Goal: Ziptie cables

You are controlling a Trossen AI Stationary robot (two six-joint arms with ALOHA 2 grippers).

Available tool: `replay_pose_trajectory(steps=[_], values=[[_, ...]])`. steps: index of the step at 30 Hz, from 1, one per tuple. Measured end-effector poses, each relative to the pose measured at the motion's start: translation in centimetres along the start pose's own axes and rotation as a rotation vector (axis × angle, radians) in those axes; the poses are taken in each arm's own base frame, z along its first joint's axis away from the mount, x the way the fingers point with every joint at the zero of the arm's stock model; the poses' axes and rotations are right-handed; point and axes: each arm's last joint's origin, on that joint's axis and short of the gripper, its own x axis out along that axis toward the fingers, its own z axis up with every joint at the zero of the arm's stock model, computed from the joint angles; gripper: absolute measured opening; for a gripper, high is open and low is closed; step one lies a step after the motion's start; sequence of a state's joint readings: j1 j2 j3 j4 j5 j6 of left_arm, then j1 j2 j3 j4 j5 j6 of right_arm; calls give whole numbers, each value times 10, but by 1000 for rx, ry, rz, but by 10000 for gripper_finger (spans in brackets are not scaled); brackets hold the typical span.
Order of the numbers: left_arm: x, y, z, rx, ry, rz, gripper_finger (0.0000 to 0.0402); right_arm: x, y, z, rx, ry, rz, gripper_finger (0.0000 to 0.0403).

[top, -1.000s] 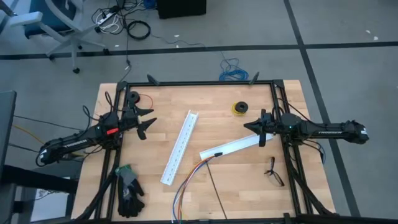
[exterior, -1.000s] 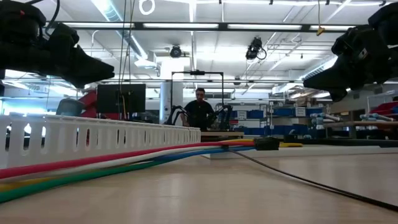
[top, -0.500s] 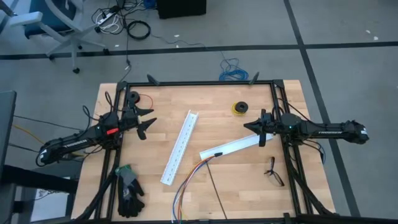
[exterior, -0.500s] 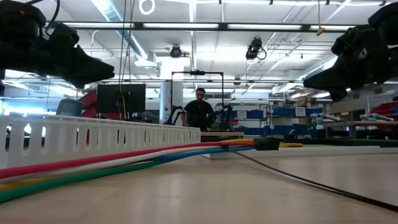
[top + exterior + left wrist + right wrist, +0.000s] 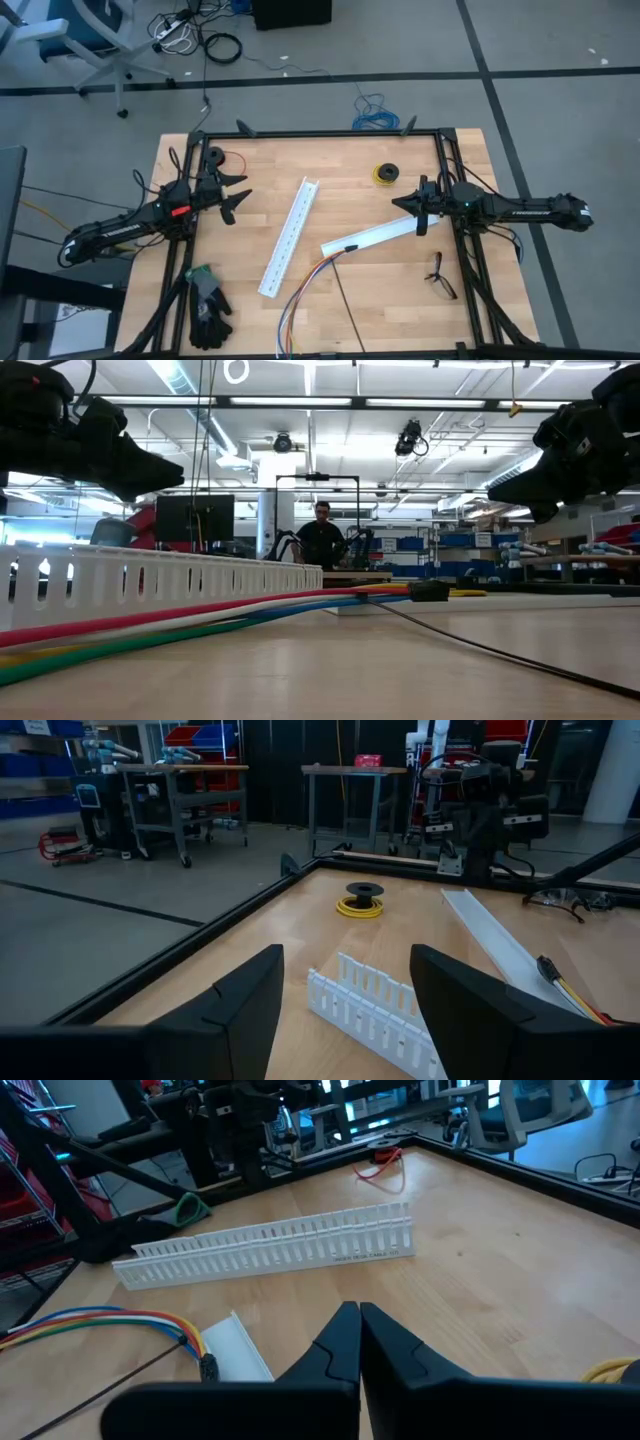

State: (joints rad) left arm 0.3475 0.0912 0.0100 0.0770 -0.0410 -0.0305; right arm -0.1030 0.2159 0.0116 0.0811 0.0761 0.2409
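Cables (image 5: pixel 305 290) lie loose on the table's (image 5: pixel 330 165) near edge in the high view, fanning from the end of a flat white channel (image 5: pixel 372 236); the ziptie (image 5: pixel 347 308) lies just beside them, a thin black strip. The left gripper (image 5: pixel 238 192) hovers spread at the left side, the right gripper (image 5: pixel 402 204) pressed together above the flat channel's far end. The low view shows the cables (image 5: pixel 170 620) along a slotted channel (image 5: pixel 150 580). In the right wrist view, shut fingers (image 5: pixel 345 1342) point toward the slotted channel.
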Motion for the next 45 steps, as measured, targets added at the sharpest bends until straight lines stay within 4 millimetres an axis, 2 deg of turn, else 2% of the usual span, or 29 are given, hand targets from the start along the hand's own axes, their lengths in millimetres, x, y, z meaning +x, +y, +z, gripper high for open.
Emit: replay_pose_trajectory(steps=[29,38,45], values=[[0,0,0,0,-2,0,229,0,0,0,0,0,0,2],[0,0,5,-23,-50,-1,229,0,0,0,0,0,0,2],[-1,2,11,-9,-120,76,229,0,0,0,0,0,1,2]])
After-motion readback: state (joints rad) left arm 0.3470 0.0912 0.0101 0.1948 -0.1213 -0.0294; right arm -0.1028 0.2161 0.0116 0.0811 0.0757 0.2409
